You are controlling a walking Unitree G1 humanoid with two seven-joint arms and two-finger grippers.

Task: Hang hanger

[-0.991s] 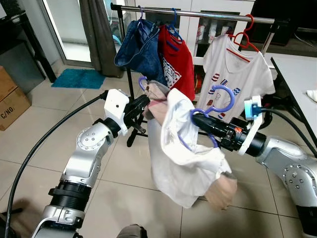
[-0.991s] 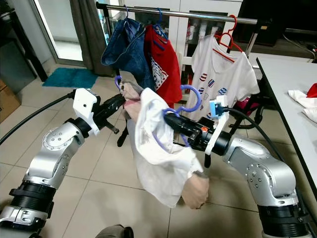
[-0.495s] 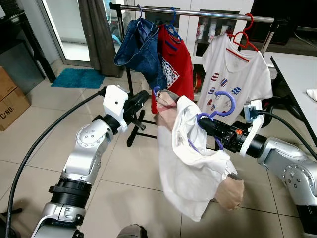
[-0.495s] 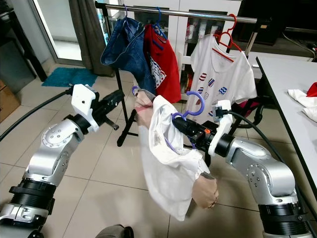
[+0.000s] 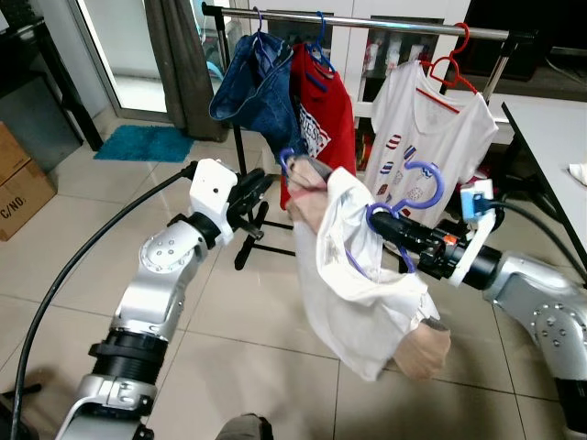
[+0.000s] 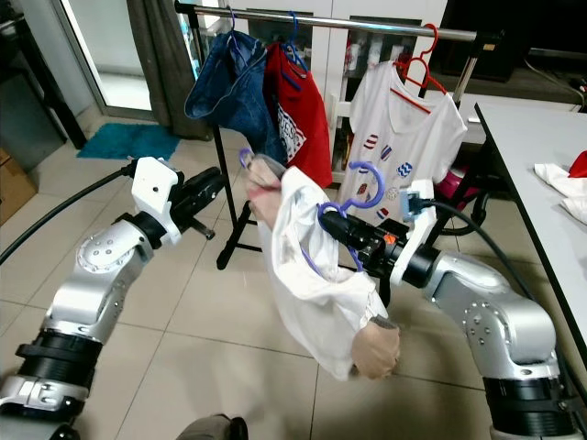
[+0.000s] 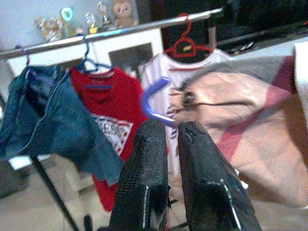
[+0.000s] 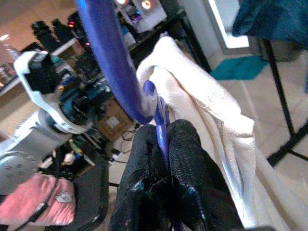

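Gripping the neck of the purple hanger (image 5: 415, 186), the right gripper (image 5: 378, 223) was clenched on it in front of the clothes rail (image 5: 367, 23), its two black fingers (image 8: 190, 163) pinched tight around the thin purple stem. A white garment (image 5: 353, 275) with a pink sleeve hung draped over that hanger, sagging down toward the tiled floor (image 5: 229, 348), and the hanger's hook curled upward, well below the rail and not on it. The left gripper (image 5: 266, 183) sat just beside the garment's pink-and-grey shoulder, apart from it, its fingers (image 7: 144, 178) drawn together with nothing between them. On the rail hung a denim piece (image 5: 252, 92), a red T-shirt (image 5: 321, 119) on a blue hanger and a white printed T-shirt (image 5: 440, 128) on a red hanger (image 5: 451, 64). A white table (image 5: 555, 128) stood at the robot's right, a teal mat (image 5: 147, 144) lay near the doorway, and a cardboard box (image 5: 18, 179) sat at the left.
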